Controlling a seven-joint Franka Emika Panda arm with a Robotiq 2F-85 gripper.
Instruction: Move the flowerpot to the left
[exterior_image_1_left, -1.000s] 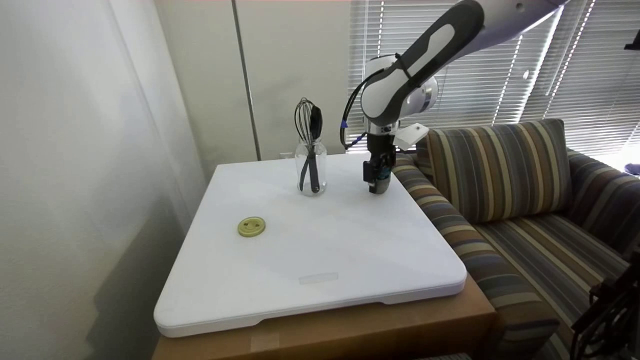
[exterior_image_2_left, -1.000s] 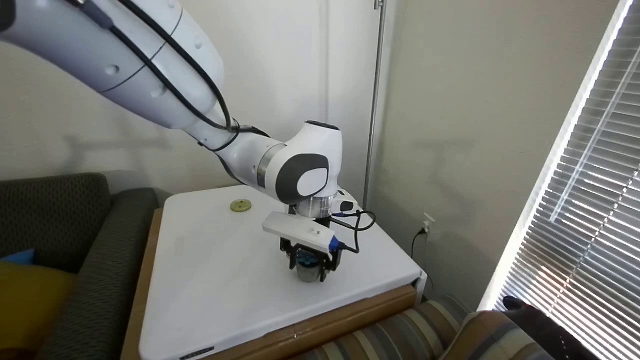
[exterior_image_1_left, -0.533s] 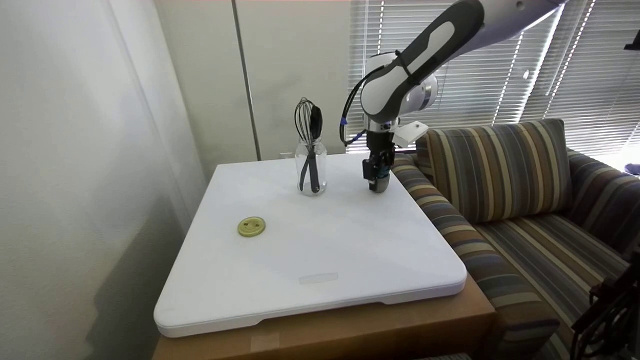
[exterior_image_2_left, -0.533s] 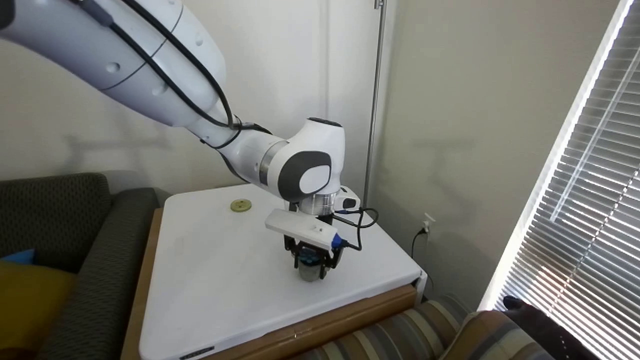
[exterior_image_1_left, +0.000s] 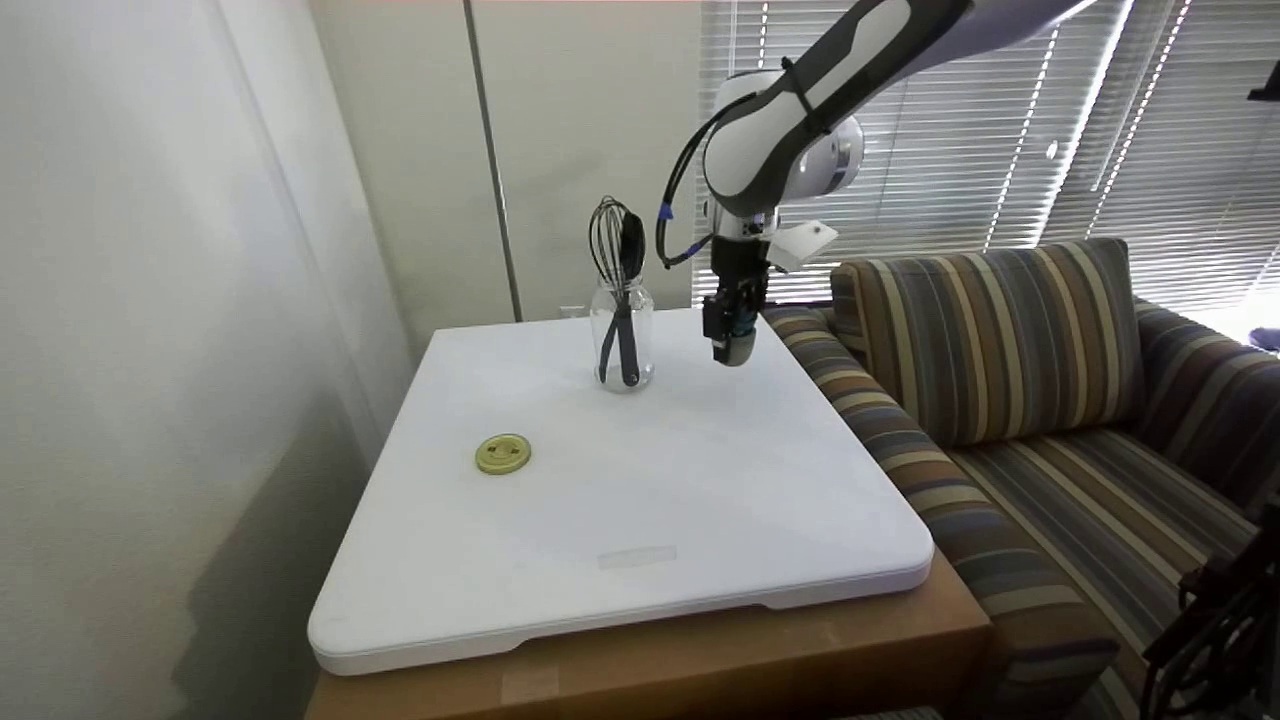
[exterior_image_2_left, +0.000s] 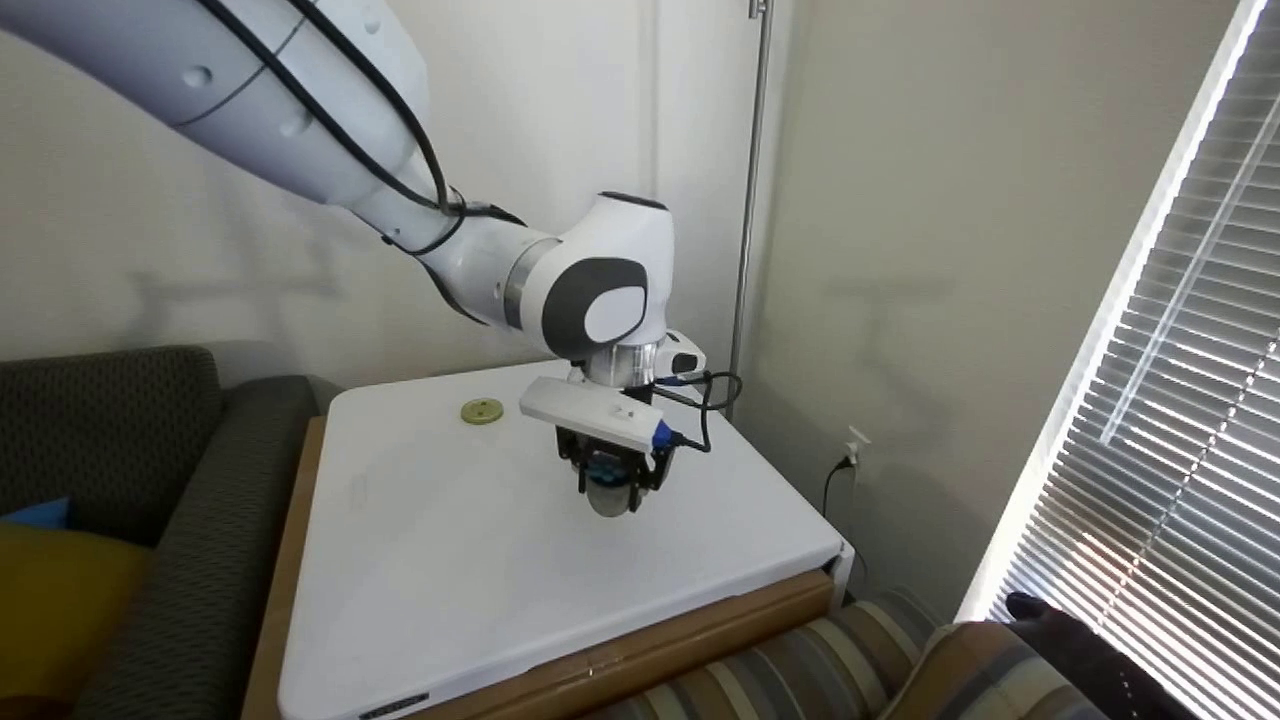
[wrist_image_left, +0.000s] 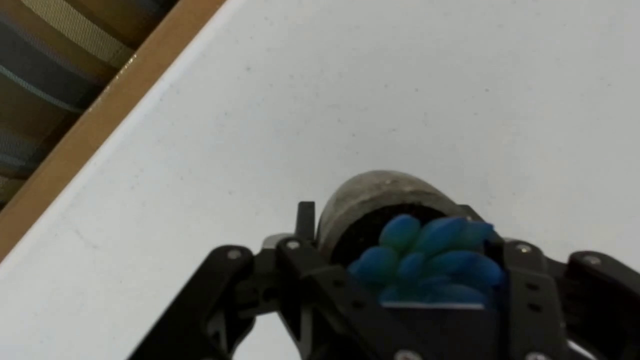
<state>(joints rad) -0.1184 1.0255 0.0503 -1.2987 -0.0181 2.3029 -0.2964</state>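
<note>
The flowerpot (wrist_image_left: 372, 187) is a small grey rounded pot with dark soil and a blue-teal succulent top. My gripper (wrist_image_left: 390, 217) is shut on it, with one finger on each side of the pot. In both exterior views the pot (exterior_image_1_left: 738, 352) (exterior_image_2_left: 607, 501) hangs below the gripper, a little above the white table (exterior_image_1_left: 640, 500), near the table edge by the striped couch. The lower leaves are partly hidden behind the gripper body in the wrist view.
A glass jar (exterior_image_1_left: 603, 340) holding a whisk (exterior_image_1_left: 607, 240) and a dark utensil stands left of the gripper in an exterior view. A yellow-green disc (exterior_image_1_left: 503, 454) lies farther left on the table. A striped couch (exterior_image_1_left: 900, 470) borders the table. A wall rises behind.
The gripper has risen with the flowerpot in it, lifting it off the table. It has also shifted slightly left in one exterior view. The jar and the disc have not moved.
</note>
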